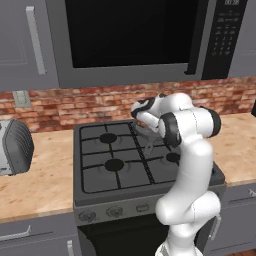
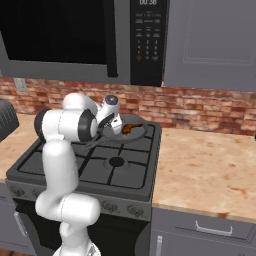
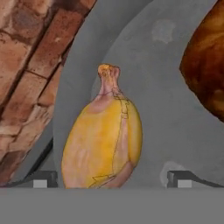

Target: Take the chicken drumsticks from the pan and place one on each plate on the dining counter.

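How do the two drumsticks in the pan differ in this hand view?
The pale drumstick is golden yellow; the dark drumstick is reddish brown. The pale one shows whole, bone end away from the camera, between the open pincer tips; the dark one is cut off at the right edge. Both lie in the grey pan.

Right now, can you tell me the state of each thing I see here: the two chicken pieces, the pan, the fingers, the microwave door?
paler golden-tan chicken drumstick: lying in the pan, between the fingers, not gripped.
darker reddish-brown chicken drumstick: lying in the pan, untouched.
small round grey metal frying pan: on the back of the stove, holding both pieces.
fingers: open, one each side of the paler piece.
dark microwave door: closed.
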Robot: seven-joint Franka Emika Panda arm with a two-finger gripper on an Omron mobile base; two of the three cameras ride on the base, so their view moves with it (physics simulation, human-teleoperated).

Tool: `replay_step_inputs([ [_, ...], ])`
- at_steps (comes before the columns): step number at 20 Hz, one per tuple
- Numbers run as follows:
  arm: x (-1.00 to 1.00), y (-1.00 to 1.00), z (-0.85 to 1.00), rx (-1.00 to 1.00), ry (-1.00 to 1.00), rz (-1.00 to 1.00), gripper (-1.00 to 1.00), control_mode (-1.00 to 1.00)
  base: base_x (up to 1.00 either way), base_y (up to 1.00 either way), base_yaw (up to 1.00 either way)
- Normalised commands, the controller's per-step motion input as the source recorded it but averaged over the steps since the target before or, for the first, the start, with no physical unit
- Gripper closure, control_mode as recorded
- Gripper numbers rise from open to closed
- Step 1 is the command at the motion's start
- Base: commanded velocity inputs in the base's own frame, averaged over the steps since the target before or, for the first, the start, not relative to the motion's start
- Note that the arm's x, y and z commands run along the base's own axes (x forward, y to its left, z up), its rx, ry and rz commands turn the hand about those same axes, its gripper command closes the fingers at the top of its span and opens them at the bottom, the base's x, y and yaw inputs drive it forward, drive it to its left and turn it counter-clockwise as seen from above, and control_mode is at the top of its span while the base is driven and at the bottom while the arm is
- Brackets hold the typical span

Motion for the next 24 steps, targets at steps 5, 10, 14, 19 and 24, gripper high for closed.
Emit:
replay_step_inputs([
  [5,0.5,0.0,-0.2,0.0,-0.13,0.0,-1.0,-1.0,0.0,0.0,0.0],
  [10,0.24,0.01,-0.48,0.0,-0.01,-0.02,-1.0,-1.0,0.0,0.0,0.0],
  [14,0.02,0.03,-0.6,0.0,0.02,-0.09,1.0,-1.0,0.0,0.0,0.0],
  [19,0.0,0.08,-0.88,0.0,0.22,-0.14,1.0,-1.0,0.0,0.0,0.0],
  [24,-0.5,0.03,-0.22,0.05,-0.09,-0.19,1.0,-1.0,0.0,0.0,0.0],
])
